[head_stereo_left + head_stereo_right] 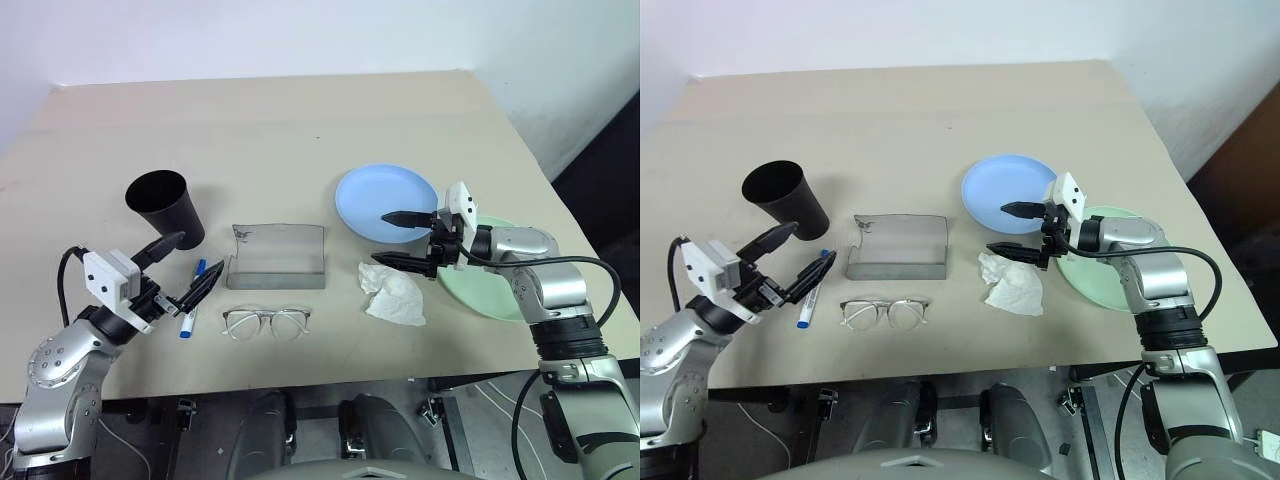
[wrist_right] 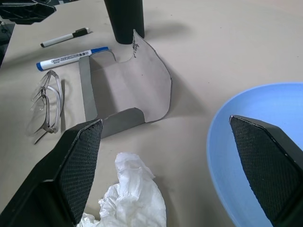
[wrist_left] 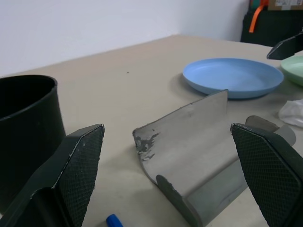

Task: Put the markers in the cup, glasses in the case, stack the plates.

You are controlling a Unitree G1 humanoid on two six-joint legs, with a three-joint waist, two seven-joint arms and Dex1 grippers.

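Markers lie parallel beside the case; each gripper gapes empty.

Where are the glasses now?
The glasses lie on the table's near side, just in front of the open grey case, between the markers and the tissue.

Small dark print along blue-capped marker barrel, too fine to read, no other text
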